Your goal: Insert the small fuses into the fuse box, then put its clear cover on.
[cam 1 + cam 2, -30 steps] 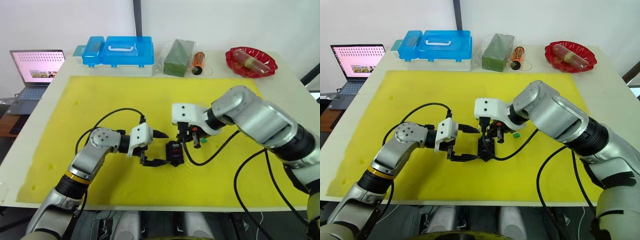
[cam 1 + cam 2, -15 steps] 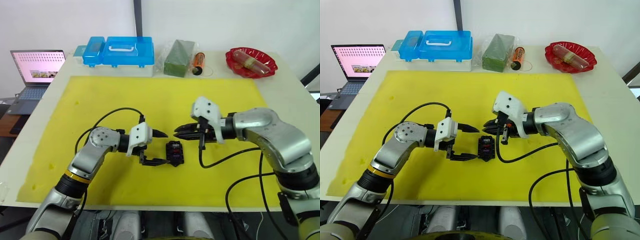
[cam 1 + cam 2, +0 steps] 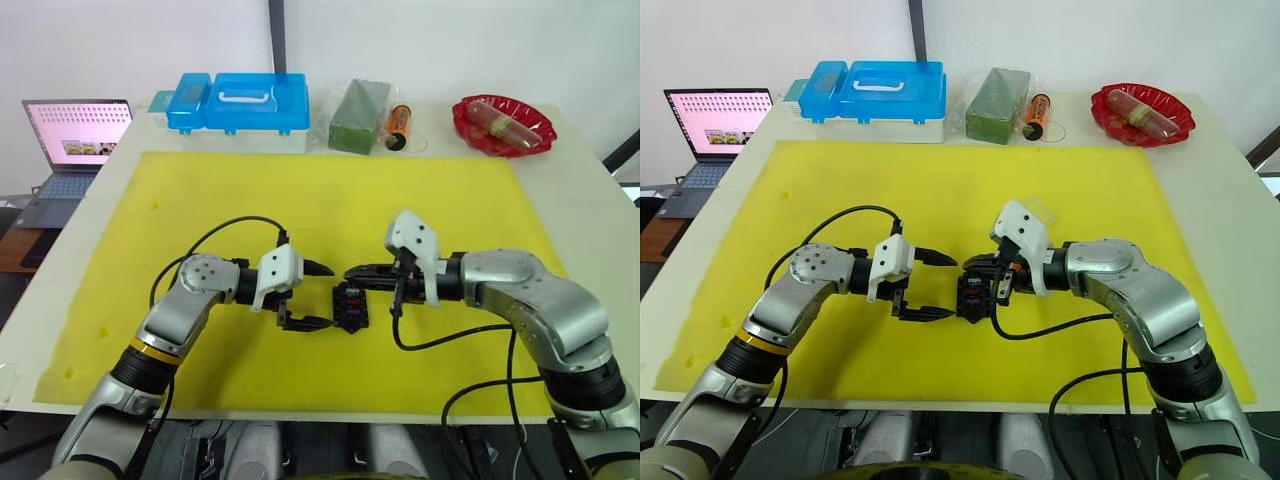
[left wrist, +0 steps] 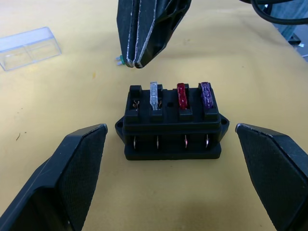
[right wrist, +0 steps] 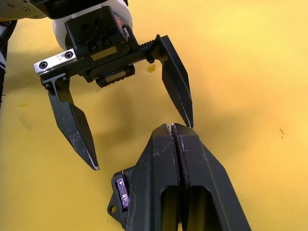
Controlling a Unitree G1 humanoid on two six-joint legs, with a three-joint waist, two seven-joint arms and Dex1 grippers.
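The black fuse box point(image 4: 172, 120) sits on the yellow mat point(image 3: 300, 200). A clear fuse point(image 4: 154, 94), a red fuse point(image 4: 181, 94) and a purple fuse point(image 4: 206, 92) stand in its slots, and one end slot is bare. My left gripper point(image 3: 328, 295) is open, one finger on each side of the box without touching it. My right gripper point(image 3: 348, 272) is shut, its tip hovering just over the box's far edge. A green fuse point(image 4: 119, 59) peeks out beside that tip, seemingly on the mat. The clear cover point(image 4: 30, 46) lies on the mat beyond the box.
Along the table's far edge stand a large blue case point(image 3: 240, 100), a green block point(image 3: 350, 115), an orange cylinder point(image 3: 397, 125) and a red dish point(image 3: 500, 122). A laptop point(image 3: 75, 140) sits off the table to the left. Black cables trail from both wrists over the mat.
My right arm has dropped from reaching down over the box to a low, level pose pointing left, and its shut tip has edged nearer the box. The left gripper and box stayed still.
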